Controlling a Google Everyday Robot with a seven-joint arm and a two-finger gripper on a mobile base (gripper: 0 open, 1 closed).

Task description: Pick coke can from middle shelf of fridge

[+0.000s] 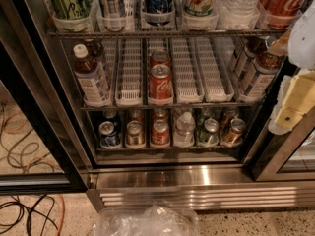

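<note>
The fridge (197, 177) stands open in the camera view. Its middle shelf (187, 80) is a wire rack with white slotted lane trays. A red coke can (160, 82) stands upright at the front of the centre lane. A second red can (160, 58) stands right behind it. My gripper (288, 113), white and pale yellow, hangs at the right edge of the view. It is outside the shelf, well to the right of the coke can and a little lower than its top.
Brown tea bottles stand at the shelf's left end (91, 77) and right end (252, 73). The bottom shelf holds several cans (134, 133) and a clear bottle (184, 129). Drink cans and a clear bottle fill the top shelf (199, 1). Cables (24, 146) lie on the floor at left. A clear plastic bag (147, 222) lies below.
</note>
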